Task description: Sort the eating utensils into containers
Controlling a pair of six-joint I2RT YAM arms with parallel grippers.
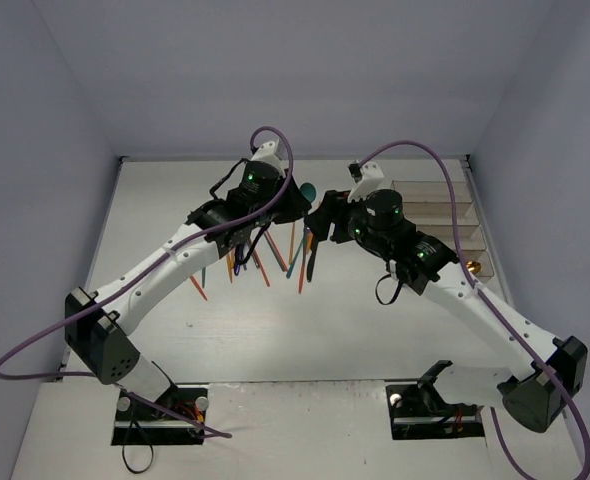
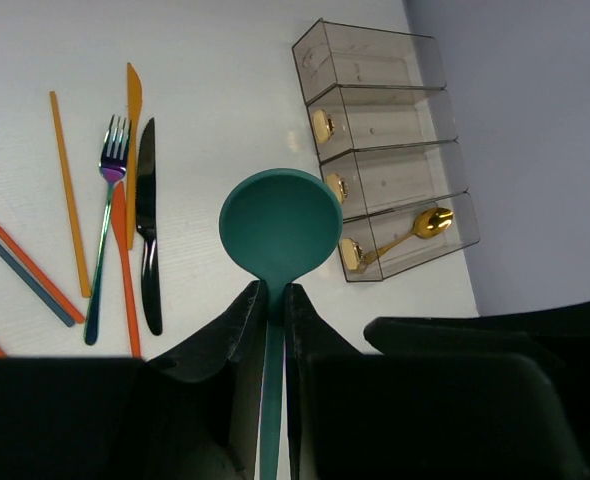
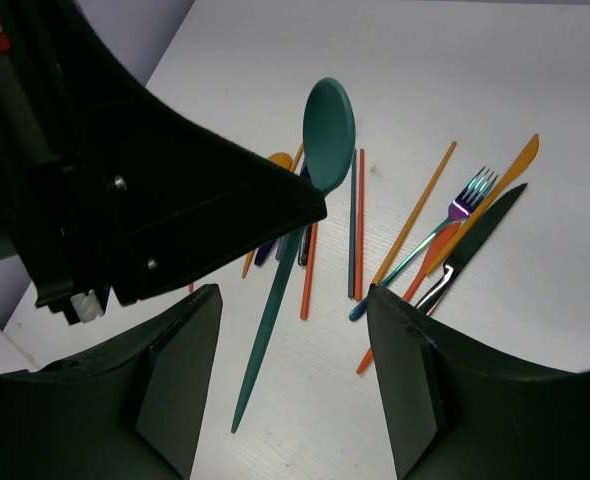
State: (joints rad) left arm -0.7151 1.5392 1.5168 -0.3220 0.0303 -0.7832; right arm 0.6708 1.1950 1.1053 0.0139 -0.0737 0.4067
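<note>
My left gripper (image 2: 272,300) is shut on the handle of a teal spoon (image 2: 280,225), which it holds above the table with the bowl forward. In the right wrist view the teal spoon (image 3: 327,125) slants down, and its thin handle passes between the spread fingers of my right gripper (image 3: 293,300) without touching them. From above, the left gripper (image 1: 293,200) and right gripper (image 1: 320,222) meet over the pile of utensils (image 1: 265,255). The containers (image 2: 375,87) are a row of clear bins at the right. A gold spoon (image 2: 415,228) lies in the nearest one.
On the table lie a black knife (image 2: 147,220), an iridescent fork (image 2: 105,220), an orange knife (image 2: 133,110) and several orange, red and blue chopsticks (image 3: 357,220). The containers (image 1: 435,215) stand by the right wall.
</note>
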